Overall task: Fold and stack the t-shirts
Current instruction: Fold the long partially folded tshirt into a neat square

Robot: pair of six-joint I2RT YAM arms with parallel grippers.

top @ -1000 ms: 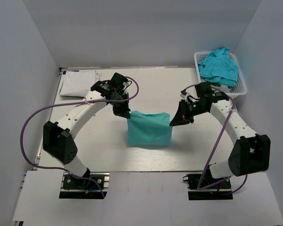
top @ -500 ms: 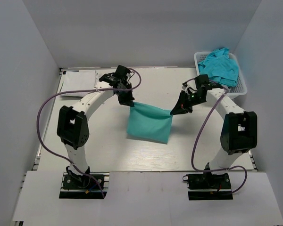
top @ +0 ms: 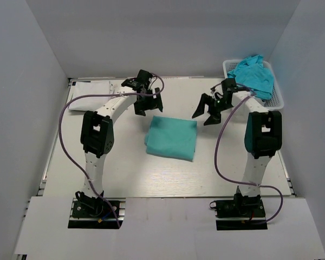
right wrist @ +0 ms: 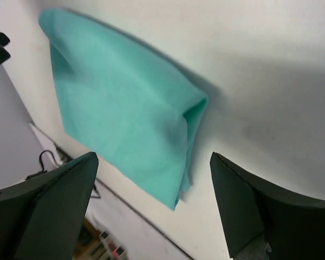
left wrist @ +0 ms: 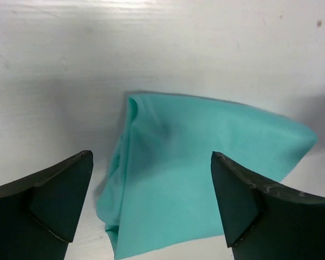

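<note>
Moved since half a second ago: both arms have let go of the teal t-shirt and drawn back toward the far edge. The shirt, then hanging between them, now lies flat.

1. Worktop [top: 124, 173]: white; carries everything listed.
2. Basket [top: 278, 100], far right: white lattice, holding a heap of unfolded teal t-shirts [top: 252, 76].
3. Folded teal t-shirt [top: 171, 138]: centre of the worktop, a compact rectangle, touched by neither gripper.
4. White t-shirt [top: 89, 95], far left corner: folded flat, well apart from the teal one.
5. Left gripper [top: 148, 105]: spread wide, empty, just beyond the shirt's far-left corner.
6. Right gripper [top: 205, 114]: spread wide, empty, beyond the far-right corner.

Progress, as judged: two shirts are folded but not yet stacked together, and the basket heap is still to do.
</note>
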